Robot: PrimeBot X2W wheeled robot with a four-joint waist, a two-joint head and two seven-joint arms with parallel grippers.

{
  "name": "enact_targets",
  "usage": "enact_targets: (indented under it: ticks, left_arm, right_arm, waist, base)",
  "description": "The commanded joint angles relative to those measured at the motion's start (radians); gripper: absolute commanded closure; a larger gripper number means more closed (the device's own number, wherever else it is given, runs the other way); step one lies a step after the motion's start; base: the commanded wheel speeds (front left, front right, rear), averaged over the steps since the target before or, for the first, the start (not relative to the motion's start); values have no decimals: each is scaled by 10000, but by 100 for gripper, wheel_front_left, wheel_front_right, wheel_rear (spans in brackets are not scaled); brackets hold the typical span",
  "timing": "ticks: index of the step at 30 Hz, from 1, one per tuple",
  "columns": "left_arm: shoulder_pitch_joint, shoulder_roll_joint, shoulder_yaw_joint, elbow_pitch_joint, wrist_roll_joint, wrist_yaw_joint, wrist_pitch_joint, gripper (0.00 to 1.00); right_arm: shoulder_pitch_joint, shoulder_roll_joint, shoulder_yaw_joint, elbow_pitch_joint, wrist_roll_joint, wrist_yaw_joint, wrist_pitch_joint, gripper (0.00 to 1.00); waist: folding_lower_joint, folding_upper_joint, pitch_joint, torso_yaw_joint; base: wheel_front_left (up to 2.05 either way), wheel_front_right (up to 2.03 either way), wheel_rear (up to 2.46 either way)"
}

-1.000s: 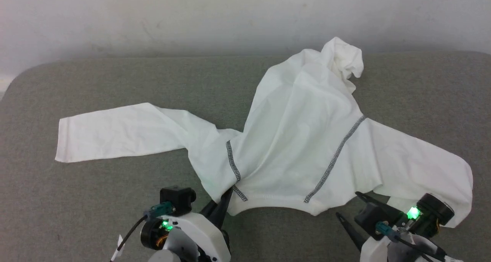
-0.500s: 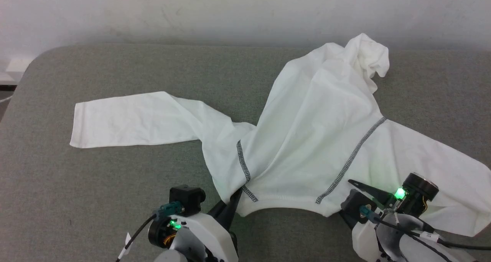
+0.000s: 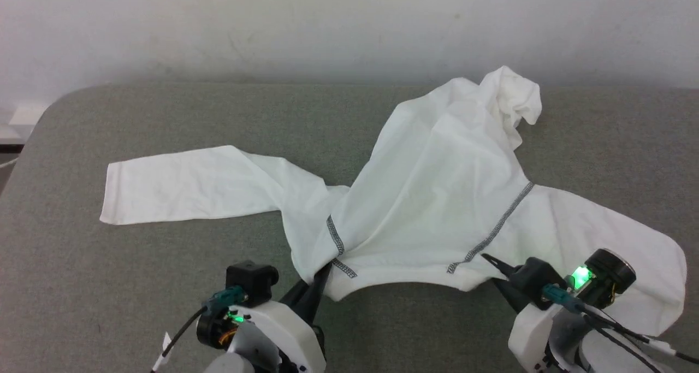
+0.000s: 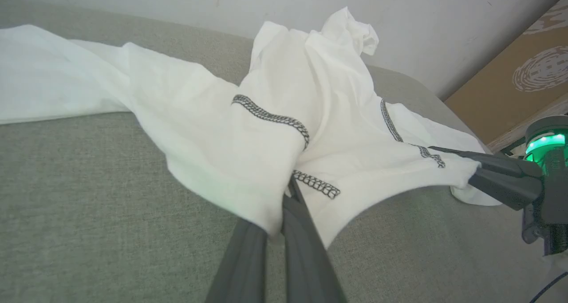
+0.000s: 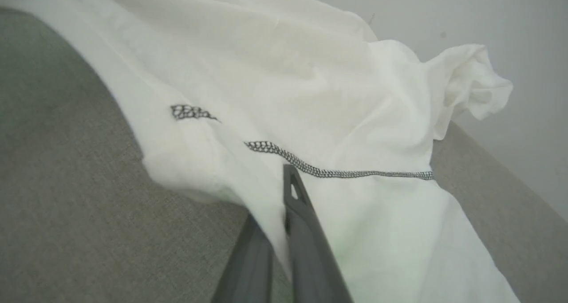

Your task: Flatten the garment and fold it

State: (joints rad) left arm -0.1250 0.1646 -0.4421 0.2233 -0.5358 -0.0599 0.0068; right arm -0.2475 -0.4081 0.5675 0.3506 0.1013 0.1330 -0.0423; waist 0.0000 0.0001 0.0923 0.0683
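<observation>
**Grey pad, white top pinched at two points**

A grey fabric pad (image 3: 136,285) ran wide under a pale wall (image 3: 273,23). The garment (image 3: 437,198) lay crumpled across the pad's middle and right. One sleeve was stretched flat to the left and a bunched peak rose toward the wall. Brown board (image 4: 501,85) with a pale whorl print stood past the pad's far right corner. The left gripper (image 3: 326,269) and right gripper (image 3: 489,266) each clamped narrow on the garment's near edge, by the dark seams.

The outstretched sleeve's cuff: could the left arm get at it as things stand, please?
Probably not yet: the left gripper is shut on the neckline of the garment. Nothing stands between it and the cuff, though.
</observation>
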Motion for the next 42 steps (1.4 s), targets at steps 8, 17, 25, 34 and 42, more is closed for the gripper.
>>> enact_targets:
  ticks: [8,17,25,34,42]
  left_arm:
    - [-385,939,335,-1854,368,143,202,100]
    - [-2150,1819,1250,-4901,467,228,904,100]
    - [-4216,2255,1956,-5924,258,273,1857,100]
    - [-5821,2596,2197,-5882,164,108,2458,100]
    - [-7250,3022,2244,-4991,-12,-215,2947,100]
  right_arm:
    - [186,-671,-1496,-3520,751,-23,170,100]
    - [-1220,-1250,-3096,-6567,896,-23,1291,100]
    - [-3511,-2453,-2666,-7048,1448,-23,2057,100]
    - [-6165,-3506,-1258,-6064,2203,-23,2027,100]
    - [-8912,-4039,572,-4458,2725,-23,1705,100]
  waist:
    - [0,-1,-940,-773]
    - [0,-1,-1421,-1070]
    - [0,-1,-1708,-1203]
    - [0,-1,-1564,-1270]
    - [0,-1,-375,-1296]
  base:
    - [0,0,0]
    - [0,0,0]
    - [0,0,0]
    - [0,0,0]
    - [0,0,0]
